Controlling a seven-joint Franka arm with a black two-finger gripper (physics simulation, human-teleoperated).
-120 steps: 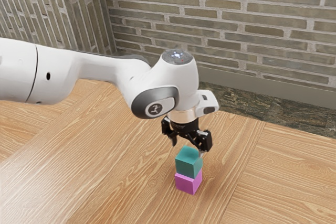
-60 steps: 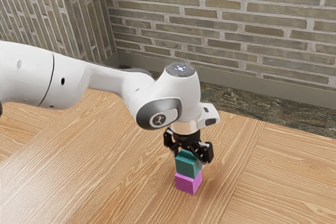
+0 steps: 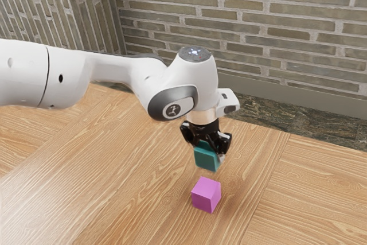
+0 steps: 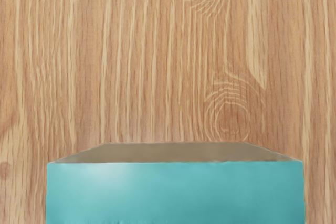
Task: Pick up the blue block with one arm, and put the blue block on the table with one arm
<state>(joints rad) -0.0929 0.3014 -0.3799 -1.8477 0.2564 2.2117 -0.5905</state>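
Two small blocks show in the exterior view, a blue block [image 3: 206, 159], teal in colour, held up in the air, and a pink block [image 3: 205, 194] sitting upright on the table [image 3: 114, 170] below it, in the spot under my gripper [image 3: 208, 150]; the two blocks are apart, wood showing between them; my black gripper is closed to the blue block's width, one finger on either side, holding it slightly tilted; my white, rounded arm [image 3: 114, 78] reaches in from the exterior view's left; behind the table are a strip of dark, mottled stone [image 3: 287, 116] and a wall [image 3: 275, 32] of long, rough grey-brown bricks with pale joints; both blocks are plain, flat-sided cubes; in the wrist view the blue block has a smooth turquoise face with a soft shine and a dull brown band along its edge, over streaky, knotted woodgrain
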